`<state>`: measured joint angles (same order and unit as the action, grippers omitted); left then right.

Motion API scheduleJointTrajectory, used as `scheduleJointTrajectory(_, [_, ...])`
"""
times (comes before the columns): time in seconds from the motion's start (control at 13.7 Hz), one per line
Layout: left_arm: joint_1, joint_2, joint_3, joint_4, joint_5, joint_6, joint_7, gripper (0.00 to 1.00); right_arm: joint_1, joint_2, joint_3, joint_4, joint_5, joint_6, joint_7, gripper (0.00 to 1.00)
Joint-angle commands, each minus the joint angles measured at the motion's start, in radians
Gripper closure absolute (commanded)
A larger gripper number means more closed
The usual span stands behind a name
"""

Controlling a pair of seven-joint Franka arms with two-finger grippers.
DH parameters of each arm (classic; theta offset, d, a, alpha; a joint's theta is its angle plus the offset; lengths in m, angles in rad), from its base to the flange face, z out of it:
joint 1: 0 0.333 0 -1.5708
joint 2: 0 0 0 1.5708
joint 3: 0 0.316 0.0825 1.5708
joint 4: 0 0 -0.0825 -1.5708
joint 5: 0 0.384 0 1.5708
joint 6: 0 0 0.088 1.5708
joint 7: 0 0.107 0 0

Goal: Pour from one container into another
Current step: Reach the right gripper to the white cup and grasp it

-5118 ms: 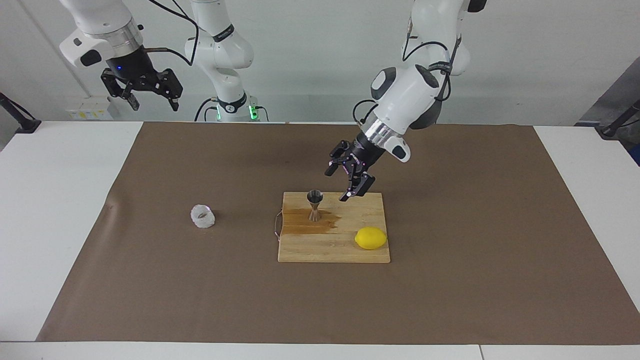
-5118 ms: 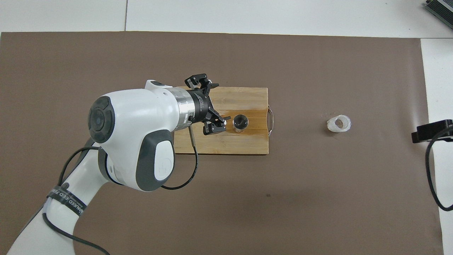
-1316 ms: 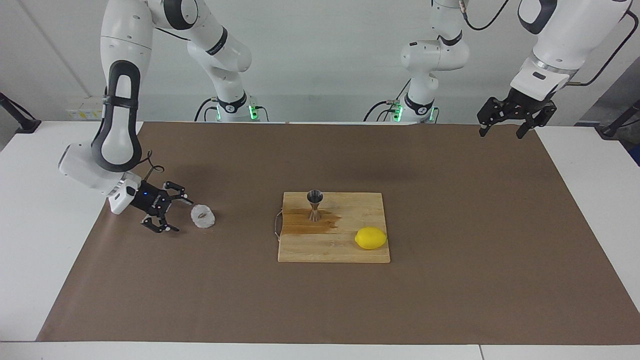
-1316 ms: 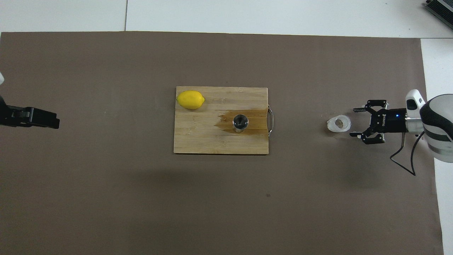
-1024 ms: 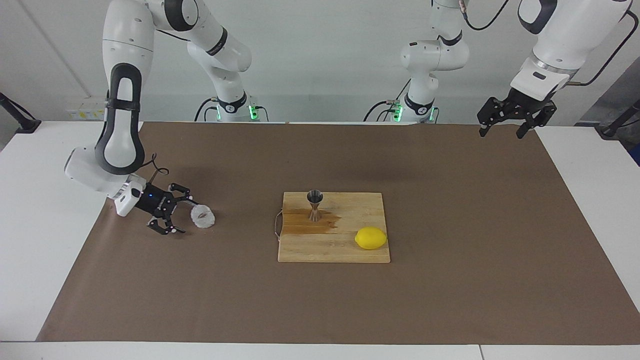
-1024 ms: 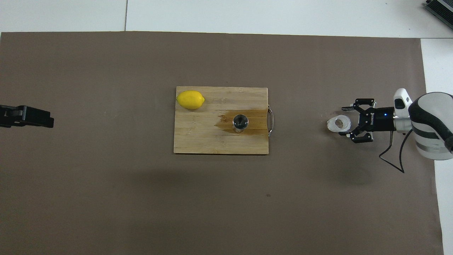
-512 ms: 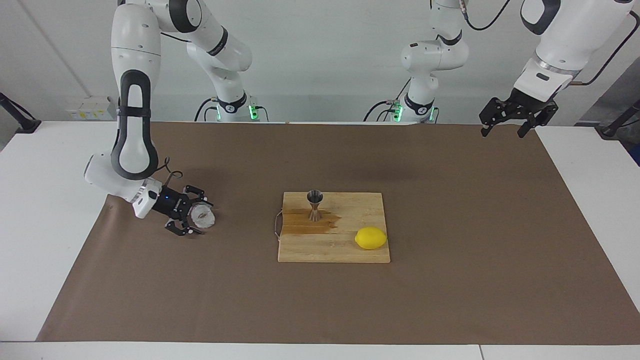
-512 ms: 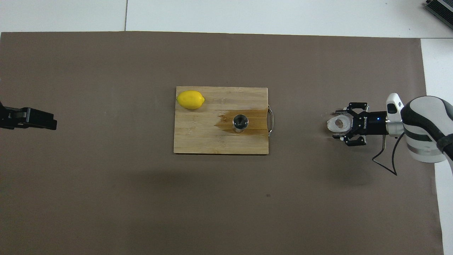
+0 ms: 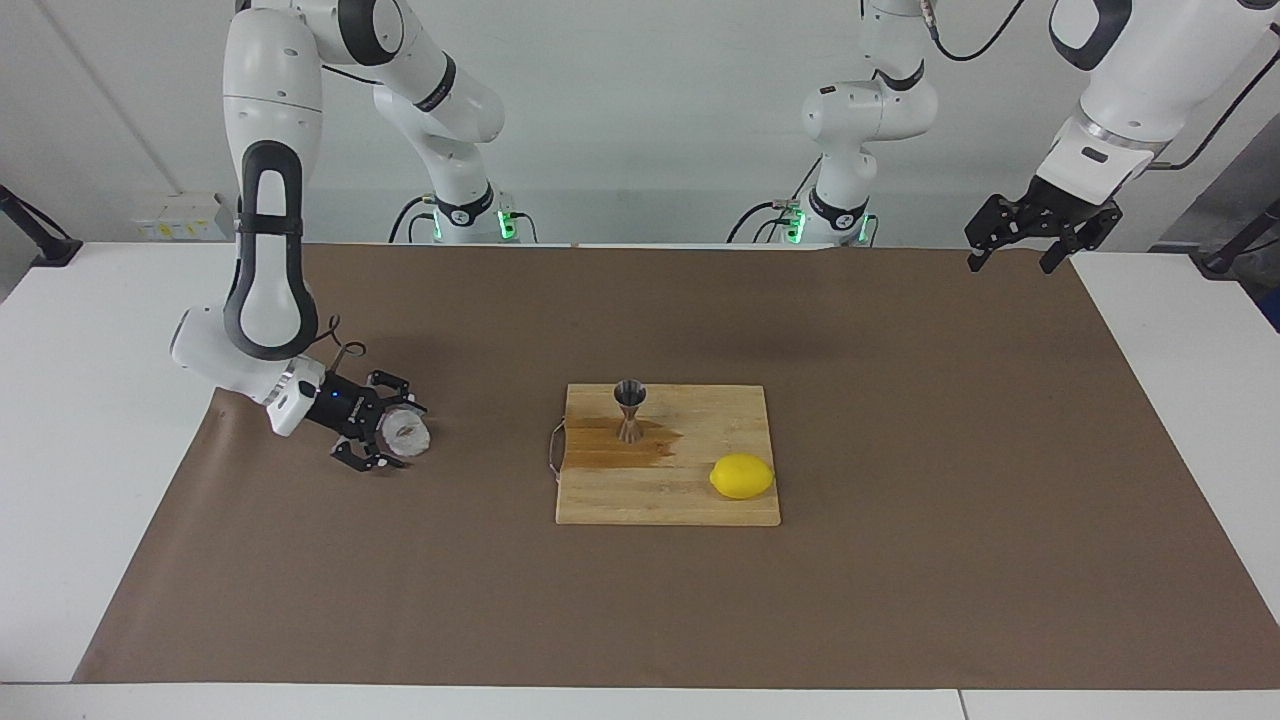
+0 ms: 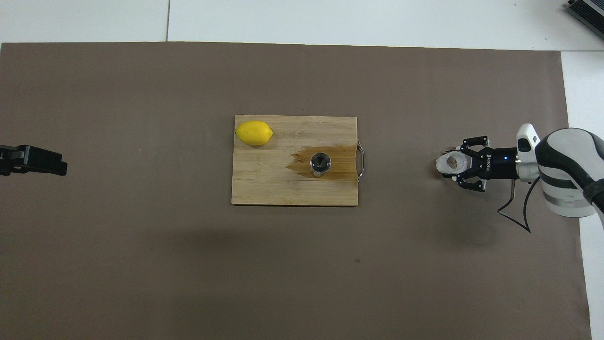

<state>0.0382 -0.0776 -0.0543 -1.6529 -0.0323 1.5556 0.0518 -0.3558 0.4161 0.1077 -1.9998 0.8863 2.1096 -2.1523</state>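
With the right hand (image 9: 392,437) pinching the frosted cup (image 9: 406,433) on the brown mat toward the right arm's end of the table, the lift should be slow and level, while the left hand (image 9: 1030,240) waits spread.

Bumpy, frosted see-through cup (image 9: 407,433), shiny steel jigger (image 9: 630,410), wooden cutting board (image 9: 690,500) with a dark wet stain, smooth yellow lemon (image 9: 742,476), flat brown paper (image 9: 900,600) on the smooth white surface (image 9: 90,400)
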Motion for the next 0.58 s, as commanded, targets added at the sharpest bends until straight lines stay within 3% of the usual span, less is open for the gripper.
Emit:
scheduleJointTrajectory(0.0, [0.041,-0.011,-0.030,-0.013,-0.005,-0.014,0.020,0.00,-0.002,-0.002,0.004,-0.022,0.031,0.010,-0.035,0.55])
scheduleJointTrajectory(0.51, [0.043,-0.028,-0.030,-0.036,-0.006,-0.023,0.014,0.00,0.000,-0.006,0.078,0.047,0.048,-0.004,0.044,0.57])
